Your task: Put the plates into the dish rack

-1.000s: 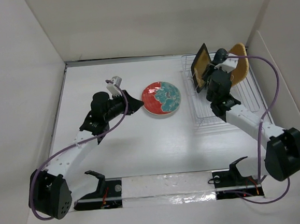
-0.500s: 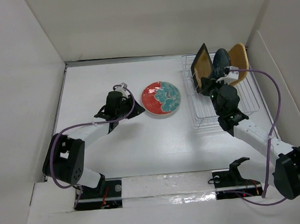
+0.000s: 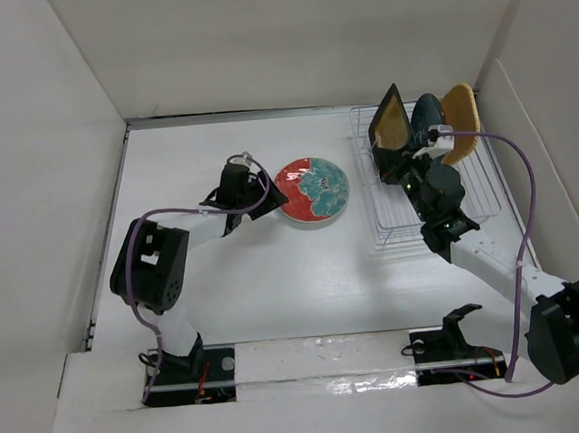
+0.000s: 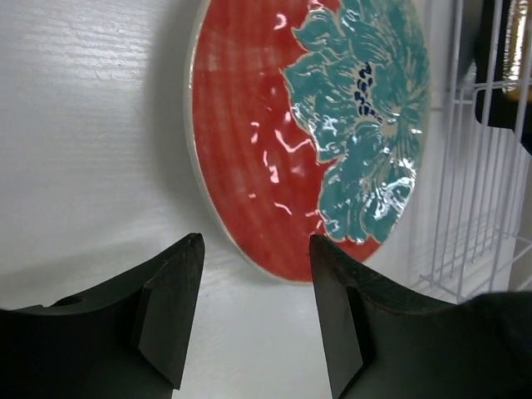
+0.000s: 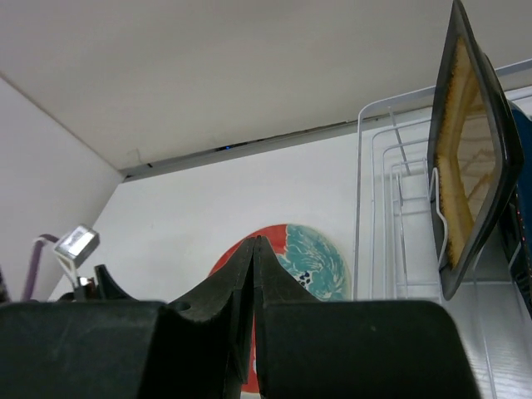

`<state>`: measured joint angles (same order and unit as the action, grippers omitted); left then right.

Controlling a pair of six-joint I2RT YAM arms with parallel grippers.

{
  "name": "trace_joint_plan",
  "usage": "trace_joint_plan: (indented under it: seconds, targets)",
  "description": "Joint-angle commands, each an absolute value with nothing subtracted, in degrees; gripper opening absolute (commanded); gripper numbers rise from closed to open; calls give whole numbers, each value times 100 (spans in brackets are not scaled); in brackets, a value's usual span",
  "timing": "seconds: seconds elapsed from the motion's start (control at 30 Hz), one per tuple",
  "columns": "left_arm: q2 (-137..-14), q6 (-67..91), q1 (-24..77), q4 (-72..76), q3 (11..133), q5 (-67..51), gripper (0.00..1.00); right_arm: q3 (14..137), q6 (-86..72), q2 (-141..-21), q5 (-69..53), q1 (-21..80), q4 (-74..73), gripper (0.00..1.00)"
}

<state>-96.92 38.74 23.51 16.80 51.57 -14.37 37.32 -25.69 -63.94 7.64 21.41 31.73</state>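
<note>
The red-and-teal patterned plate (image 3: pixel 313 192) (image 4: pixel 307 141) (image 5: pixel 312 258) lies flat on the table, left of the dish rack (image 3: pixel 391 234) (image 4: pixel 474 208) (image 5: pixel 374 208). My left gripper (image 3: pixel 260 195) (image 4: pixel 255 241) is low at the plate's left edge. It is open, and the rim lies just beyond its fingertips. Three plates stand upright in the rack's far end: mustard-yellow with a black rim (image 3: pixel 390 120) (image 5: pixel 470 158), dark teal (image 3: pixel 425 118) and orange (image 3: pixel 460 118). My right gripper (image 3: pixel 400 172) (image 5: pixel 253 241) hovers over the rack just in front of the yellow plate, shut on nothing.
White walls (image 3: pixel 83 142) enclose the table on the left, back and right. The rack's near rows of prongs (image 3: pixel 469 197) hold no plates. The right arm (image 3: pixel 494 261) reaches diagonally over the rack's near right corner.
My left arm has swung in and lowered its gripper to the patterned plate's edge while opening. My right gripper has drawn back from the yellow plate and shut.
</note>
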Motion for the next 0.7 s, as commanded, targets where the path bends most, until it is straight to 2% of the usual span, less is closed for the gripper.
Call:
trace_joint_plan:
  seconds: [0.0,0.2,0.43,0.57,0.6,0.67]
  targets:
    - [-10045,3920,2338,1811,5606,-1327,51,3674,-2619,-6319,650,2065,3533,7]
    - [-10871,3858,2338,1714,6116,-1169,49,3621,-2628,-6284,633,2013,3533,7]
    - [-11285,4254,2338,2153,6047,-1441,43,3577,-2654,-6240,607,1907,3560,7]
    - [-11487,4342,2338,2346,6021,-1407,32,3560,-2663,-6188,598,1907,3551,7]
    - [-11487,4342,2338,2408,5977,-1398,19,3551,-2663,-6170,606,1907,3551,7]
    - [-11505,4333,2338,2504,5933,-1389,0,3525,-2654,-6126,624,1855,3551,7]
